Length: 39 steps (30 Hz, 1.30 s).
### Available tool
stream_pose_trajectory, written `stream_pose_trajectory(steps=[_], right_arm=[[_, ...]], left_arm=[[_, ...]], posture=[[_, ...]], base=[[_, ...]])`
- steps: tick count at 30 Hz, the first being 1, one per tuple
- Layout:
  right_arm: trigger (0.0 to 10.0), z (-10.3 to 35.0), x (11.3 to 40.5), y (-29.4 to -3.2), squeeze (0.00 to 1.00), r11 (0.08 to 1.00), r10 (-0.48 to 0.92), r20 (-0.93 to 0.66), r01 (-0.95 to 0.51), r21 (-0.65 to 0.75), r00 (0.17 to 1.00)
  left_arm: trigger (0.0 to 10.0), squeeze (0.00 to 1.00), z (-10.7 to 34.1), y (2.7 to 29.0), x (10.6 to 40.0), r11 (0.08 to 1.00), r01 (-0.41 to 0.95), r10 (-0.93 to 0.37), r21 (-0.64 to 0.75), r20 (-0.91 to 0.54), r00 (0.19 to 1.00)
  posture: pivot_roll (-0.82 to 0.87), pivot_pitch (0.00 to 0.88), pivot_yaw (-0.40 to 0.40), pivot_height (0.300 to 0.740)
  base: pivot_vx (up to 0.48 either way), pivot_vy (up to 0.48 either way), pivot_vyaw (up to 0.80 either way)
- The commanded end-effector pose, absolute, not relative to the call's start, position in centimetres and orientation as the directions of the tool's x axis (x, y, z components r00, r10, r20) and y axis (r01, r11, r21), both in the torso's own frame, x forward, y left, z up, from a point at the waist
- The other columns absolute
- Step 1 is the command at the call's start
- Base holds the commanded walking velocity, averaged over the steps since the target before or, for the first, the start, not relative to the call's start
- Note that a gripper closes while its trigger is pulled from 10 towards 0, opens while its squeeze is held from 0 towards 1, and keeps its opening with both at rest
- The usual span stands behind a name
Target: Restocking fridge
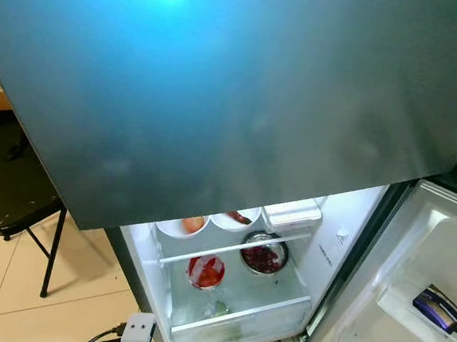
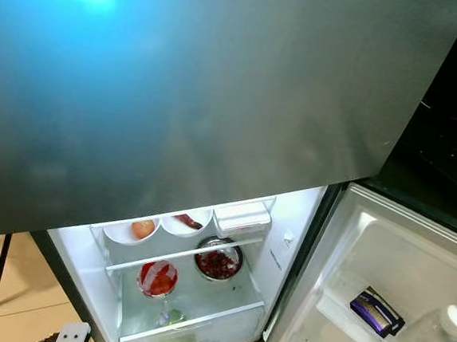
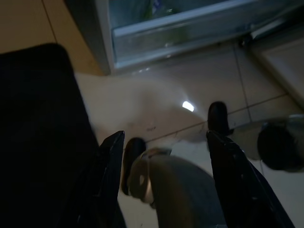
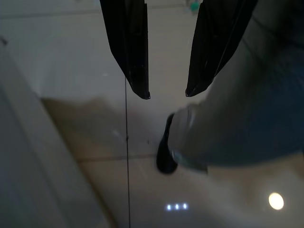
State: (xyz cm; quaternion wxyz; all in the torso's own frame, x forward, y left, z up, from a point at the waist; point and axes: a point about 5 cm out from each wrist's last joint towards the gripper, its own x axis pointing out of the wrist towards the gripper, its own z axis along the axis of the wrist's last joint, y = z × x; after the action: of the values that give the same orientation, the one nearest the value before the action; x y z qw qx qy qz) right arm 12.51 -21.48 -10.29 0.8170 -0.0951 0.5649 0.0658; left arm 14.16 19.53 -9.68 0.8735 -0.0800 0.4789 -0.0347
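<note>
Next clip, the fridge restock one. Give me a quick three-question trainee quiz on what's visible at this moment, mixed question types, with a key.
1. True or false: the lower fridge door is open.
2. Multiple choice: what holds the dark red food on the glass shelf? A) steel bowl B) carton C) paper bag
3. Short answer: what state are the two tools in, and are they holding anything?

Key:
1. True; the door is swung out to the robot's right, with a purple packet in its rack.
2. A, the steel bowl, beside a red-filled container.
3. The left tool and right tool hang open over the tiled floor, both empty.
</note>
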Motion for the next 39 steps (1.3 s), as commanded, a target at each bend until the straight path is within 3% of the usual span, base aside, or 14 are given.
stream_pose_trajectory(steps=[1, 12, 19, 39], right_arm=[[10.0, -10.3, 12.3, -21.7, 0.00, 0.975, -0.012, -0.938, -0.204, -0.088, 0.347], [10.0, -10.6, 11.9, -21.1, 0.00, 0.975, -0.018, -0.940, -0.204, -0.093, 0.340], [10.0, -10.4, 12.5, -20.9, 0.00, 0.974, -0.015, -0.936, -0.208, -0.094, 0.352], [10.0, -10.5, 11.3, -22.2, 0.00, 0.975, -0.038, -0.944, -0.195, -0.107, 0.327]], left_arm=[[10.0, 0.00, -10.0, 19.5, 13.4, 0.988, 0.015, -0.143, -0.157, -0.853, 0.502], [10.0, 0.00, -9.8, 19.8, 14.0, 0.990, 0.030, -0.135, -0.139, -0.855, 0.500], [10.0, 0.00, -9.6, 18.7, 14.8, 0.985, 0.093, -0.172, -0.145, -0.845, 0.507], [10.0, 0.00, -10.3, 17.7, 13.0, 0.978, 0.143, -0.200, -0.151, -0.870, 0.451]], posture=[[-0.02, 0.000, 0.009, 0.740], [0.00, 0.000, 0.001, 0.740], [0.02, 0.000, -0.019, 0.740], [0.04, 0.000, -0.057, 0.740]], base=[[0.000, 0.000, 0.00], [0.000, 0.000, 0.00], [0.000, 0.000, 0.00], [0.000, 0.000, 0.00]])
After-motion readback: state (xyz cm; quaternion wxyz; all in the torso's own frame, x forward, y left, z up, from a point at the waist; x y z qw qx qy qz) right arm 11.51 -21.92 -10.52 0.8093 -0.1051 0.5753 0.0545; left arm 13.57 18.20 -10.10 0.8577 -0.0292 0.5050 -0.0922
